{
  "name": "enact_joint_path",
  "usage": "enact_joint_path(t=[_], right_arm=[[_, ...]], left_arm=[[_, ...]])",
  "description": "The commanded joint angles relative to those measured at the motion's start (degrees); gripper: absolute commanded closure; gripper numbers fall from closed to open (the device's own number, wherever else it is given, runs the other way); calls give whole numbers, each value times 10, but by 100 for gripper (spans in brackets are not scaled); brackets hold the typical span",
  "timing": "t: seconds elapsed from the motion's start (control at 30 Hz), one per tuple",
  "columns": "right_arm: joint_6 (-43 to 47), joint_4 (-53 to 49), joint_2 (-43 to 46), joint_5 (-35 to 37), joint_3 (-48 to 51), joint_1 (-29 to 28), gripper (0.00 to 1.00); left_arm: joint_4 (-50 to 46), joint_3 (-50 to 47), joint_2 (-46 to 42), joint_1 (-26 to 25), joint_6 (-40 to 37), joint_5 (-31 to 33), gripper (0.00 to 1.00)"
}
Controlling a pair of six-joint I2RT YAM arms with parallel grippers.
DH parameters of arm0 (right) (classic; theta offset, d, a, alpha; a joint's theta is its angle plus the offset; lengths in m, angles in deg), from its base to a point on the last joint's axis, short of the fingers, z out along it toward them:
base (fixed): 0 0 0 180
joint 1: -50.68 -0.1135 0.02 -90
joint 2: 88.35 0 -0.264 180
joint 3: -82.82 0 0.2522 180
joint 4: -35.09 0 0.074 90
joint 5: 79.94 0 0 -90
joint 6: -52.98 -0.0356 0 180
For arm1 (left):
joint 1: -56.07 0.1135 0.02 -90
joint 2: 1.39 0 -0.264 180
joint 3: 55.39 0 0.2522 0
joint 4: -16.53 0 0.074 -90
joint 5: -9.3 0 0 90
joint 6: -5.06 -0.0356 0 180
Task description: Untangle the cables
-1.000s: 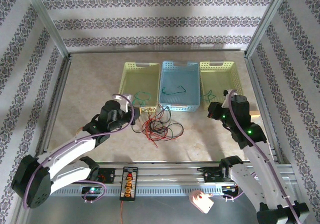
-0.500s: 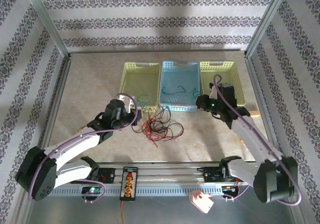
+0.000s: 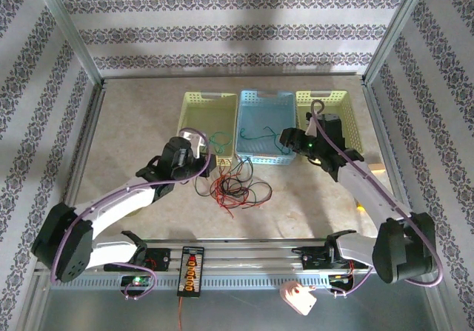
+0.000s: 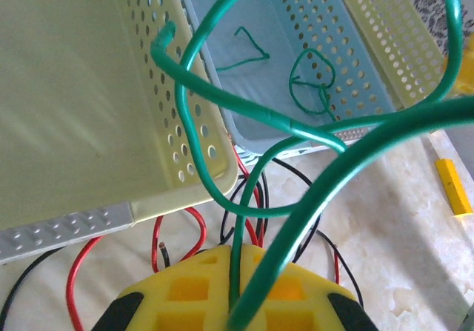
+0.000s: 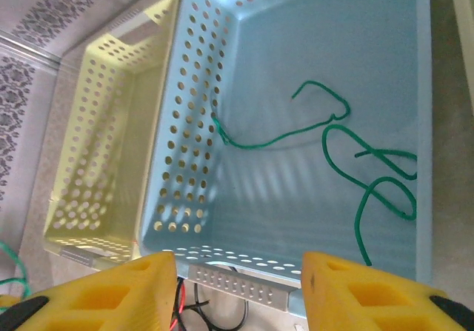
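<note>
Cables (image 3: 235, 186) in red and black lie in a loose tangle on the table (image 3: 141, 131), just in front of a pale yellow basket (image 3: 200, 116) and a blue basket (image 3: 265, 116) that stand side by side. The left hand (image 4: 237, 279) is pressed together on a green cable (image 4: 244, 101). This cable rises from between the hand's yellow fingers (image 4: 185, 290) and curls in wide loops above the near right corner of the yellow basket. Under those loops, red and black strands run out across the table.

The right hand (image 5: 237, 286) hovers over the near rim of the blue basket with its fingers spread wide and nothing between them. Two other green cables lie loose on the floor of the blue basket. A second yellow basket (image 3: 329, 112) stands to the right of the blue one. A small yellow piece (image 4: 452, 186) rests on the table near it.
</note>
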Motion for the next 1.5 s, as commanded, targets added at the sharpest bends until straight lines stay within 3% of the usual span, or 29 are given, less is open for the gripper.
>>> enact_joint_path(t=[0.0, 0.3, 0.4, 0.47, 0.63, 0.7, 1.0, 1.23, 1.47], right_arm=[[6, -5, 39, 20, 13, -7, 52], [-32, -6, 112, 49, 78, -12, 51], [-31, -18, 130, 47, 86, -13, 51], [-25, -28, 138, 40, 86, -14, 51], [-4, -46, 147, -6, 89, -31, 51], [7, -53, 143, -22, 91, -48, 51], [57, -60, 38, -2, 65, -173, 51], [78, -25, -107, -31, 5, -194, 52], [72, 21, -209, -49, -37, -200, 58]], left_arm=[[8, 57, 49, -4, 8, -16, 100], [-54, 300, 282, -33, 9, -37, 99], [-85, 379, 351, -38, 11, -42, 84], [-84, 405, 373, -39, 12, -41, 59], [-42, 403, 344, -39, -3, -54, 21], [-37, 378, 308, -40, -13, -39, 15], [-88, 164, 128, -39, -12, 52, 12], [-95, 40, 45, -45, 15, 37, 13], [-121, 6, 9, -46, -4, 17, 13]])
